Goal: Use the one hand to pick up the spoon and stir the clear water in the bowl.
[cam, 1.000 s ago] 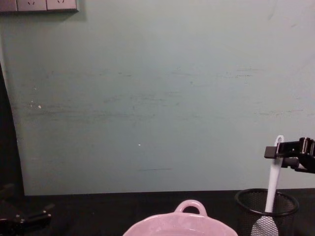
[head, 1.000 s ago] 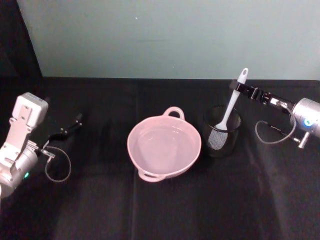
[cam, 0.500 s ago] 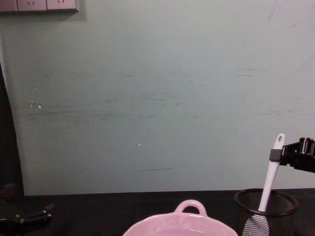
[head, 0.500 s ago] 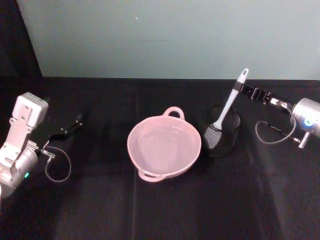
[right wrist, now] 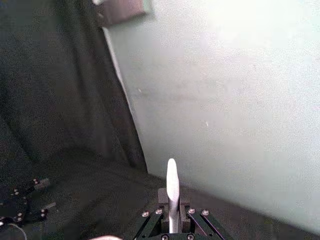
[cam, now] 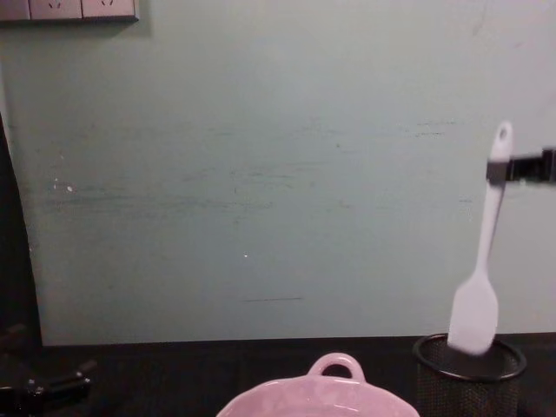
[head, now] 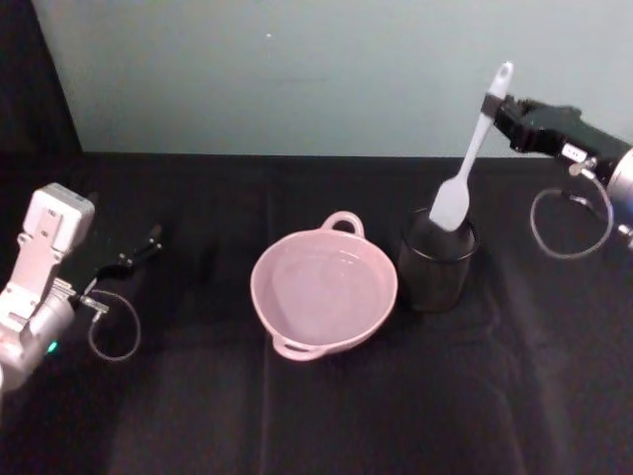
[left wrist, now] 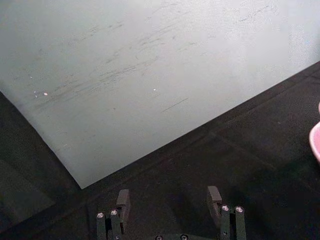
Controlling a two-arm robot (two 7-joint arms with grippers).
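Observation:
My right gripper is raised at the right and shut on the upper handle of the white spoon. The spoon hangs almost upright, its broad head just above the mouth of the black mesh cup. From the chest, the spoon dangles from the right gripper, its head level with the rim of the mesh cup. In the right wrist view the spoon's handle stands up between the jaws. The pale pink bowl of clear water sits mid-table, left of the cup. My left gripper rests open at the far left.
The table has a black cloth, with a pale green wall close behind it. Seen from the chest, the bowl's loop handle faces the wall. In the left wrist view the left gripper hovers over bare cloth, with the bowl's edge off to one side.
The right gripper has risen with the spoon, lifting its head out of the mesh cup to just above the rim. The left arm has not moved.

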